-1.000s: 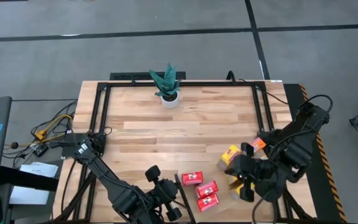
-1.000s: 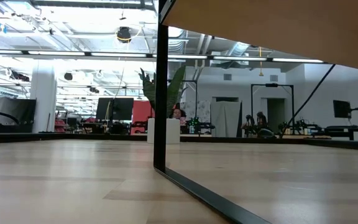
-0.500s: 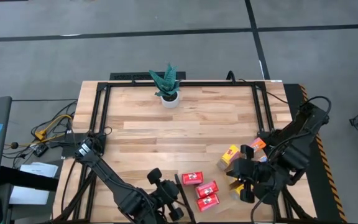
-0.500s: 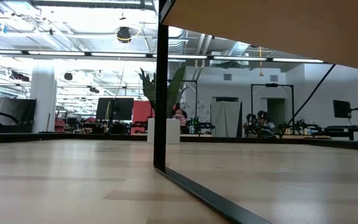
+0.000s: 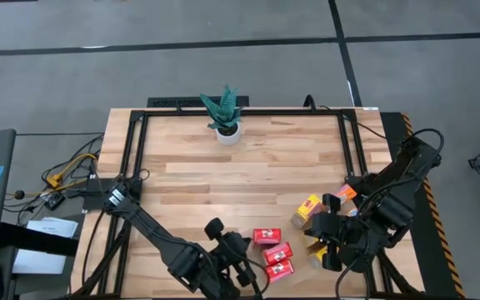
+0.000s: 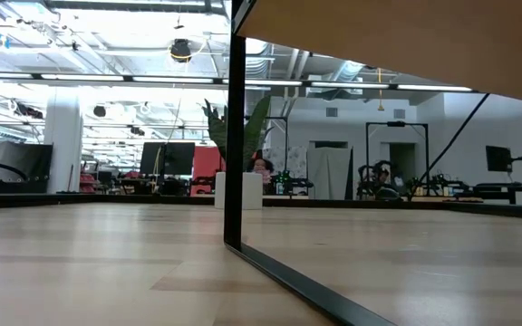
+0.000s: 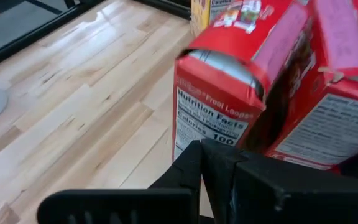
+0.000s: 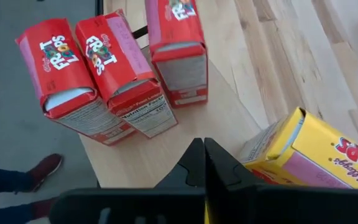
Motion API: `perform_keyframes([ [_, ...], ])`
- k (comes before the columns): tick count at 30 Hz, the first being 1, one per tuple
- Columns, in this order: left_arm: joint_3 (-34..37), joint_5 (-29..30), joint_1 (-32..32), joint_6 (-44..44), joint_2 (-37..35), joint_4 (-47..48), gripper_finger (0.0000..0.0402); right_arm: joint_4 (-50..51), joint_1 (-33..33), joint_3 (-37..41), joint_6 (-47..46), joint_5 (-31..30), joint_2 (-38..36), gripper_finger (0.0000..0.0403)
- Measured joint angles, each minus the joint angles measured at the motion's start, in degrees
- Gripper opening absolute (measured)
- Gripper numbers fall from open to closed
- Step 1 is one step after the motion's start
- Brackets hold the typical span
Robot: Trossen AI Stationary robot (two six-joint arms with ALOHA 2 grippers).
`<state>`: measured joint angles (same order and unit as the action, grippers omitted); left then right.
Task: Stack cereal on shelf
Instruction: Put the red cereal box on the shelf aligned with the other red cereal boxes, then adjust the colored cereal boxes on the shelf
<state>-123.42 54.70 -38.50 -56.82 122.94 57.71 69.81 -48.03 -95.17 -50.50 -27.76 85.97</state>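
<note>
Red cardboard first: three red boxes (image 5: 273, 252) lying side by side near the table's front edge, just ahead of the left gripper (image 5: 242, 243); printed fronts up, pink panels on the sides, nutrition labels on the ends; end flap of the nearest red box (image 7: 229, 93) gaping, pale liner showing inside; light, thin-walled, probably easy to crush.

Yellow box (image 5: 308, 208) and a small orange box (image 5: 346, 192) further right, beside the right gripper (image 5: 319, 229); another yellow one (image 5: 317, 252) partly under that arm; none stacked; fewer than nine in sight.

Shelf (image 6: 424, 272) apparently the pale board with a dark edge in the low view; no cereal on it there; not told apart from the tabletop from above.

Step in hand, by judgement: shut left gripper nudging the nearest red box rightward to line the red ones up, nothing lifted yet; task barely begun.

Left fingers (image 7: 191, 165) pressed together, holding nothing, tips against the nearest red box; right fingers (image 8: 194, 162) likewise closed and empty, pointed over bare wood between the red row and the yellow box.

Next move, most likely: keep the left jaws shut and go on pushing the red boxes together, the right jaws being the ones to open next; beware the loose flap and the neighbours lying tight alongside; then carry to the shelf.
</note>
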Motion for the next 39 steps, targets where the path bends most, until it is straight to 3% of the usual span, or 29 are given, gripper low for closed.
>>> perform_keyframes([
  [6, 0.0, -0.6, 0.1, 0.1, 0.0, -0.3, 0.0000, 0.2, 1.4, -1.0, 3.6, 2.9, 2.6, 0.0007],
  [25, 0.0, -3.2, 0.1, 0.9, 0.0, -5.1, 0.0000, 6.5, 3.1, -12.9, 13.4, 3.9, 12.2, 0.0007],
  [39, 0.0, -5.9, -0.6, -0.9, 0.0, -4.8, 0.0000, 4.3, 3.3, -13.3, 15.8, 5.0, 12.7, 0.0007],
])
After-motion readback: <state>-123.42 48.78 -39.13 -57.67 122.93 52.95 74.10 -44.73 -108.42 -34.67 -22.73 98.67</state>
